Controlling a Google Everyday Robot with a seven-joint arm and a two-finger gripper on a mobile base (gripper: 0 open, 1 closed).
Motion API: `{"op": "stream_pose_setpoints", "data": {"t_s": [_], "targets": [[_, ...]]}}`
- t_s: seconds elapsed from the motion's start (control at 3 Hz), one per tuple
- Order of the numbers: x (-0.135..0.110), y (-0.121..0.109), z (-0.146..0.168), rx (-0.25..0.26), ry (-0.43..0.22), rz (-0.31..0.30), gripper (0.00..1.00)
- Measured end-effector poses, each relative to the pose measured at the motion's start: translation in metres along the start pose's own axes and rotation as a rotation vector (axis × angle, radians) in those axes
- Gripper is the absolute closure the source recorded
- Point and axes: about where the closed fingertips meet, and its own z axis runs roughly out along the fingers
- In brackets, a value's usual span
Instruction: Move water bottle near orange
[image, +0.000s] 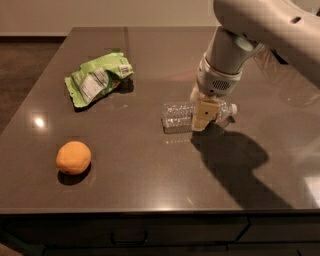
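Fingers (204, 114) of the gripper (196, 114) stand apart, one on each side of the water bottle (175, 114): the pale near finger comes down in front of the bottle, with its tip at the table (150, 170), and only a small part of the far finger shows behind the bottle. Whether they press on the plastic cannot be told. They straddle the bottle towards its cap end, hiding most of the middle section. The clear ribbed body sticks out to the left of the near finger, and the neck and white cap stick out to the right. The bottle lies on its side on the dark, glossy table, right of centre, with its cap pointing right. Above the fingers the light grey wrist and arm (235, 50) rise steeply to the upper right and leave the view at the top corner. They cast a broad dark shadow (235, 165) on the table just in front of and to the right of the bottle. The orange (73, 157) sits well apart from the bottle, near the front left of the table, with bare tabletop between them. A crumpled green snack bag (97, 80) lies towards the back left, well behind the orange and apart from the bottle. Under the table's front edge, dark drawer fronts show.
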Motion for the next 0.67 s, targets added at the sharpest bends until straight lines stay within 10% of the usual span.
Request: {"op": "stream_pose_setpoints", "data": {"t_s": [0.67], "targets": [[-0.039,0.032,-0.011,-0.011,-0.004,-0.172,0.93]]}}
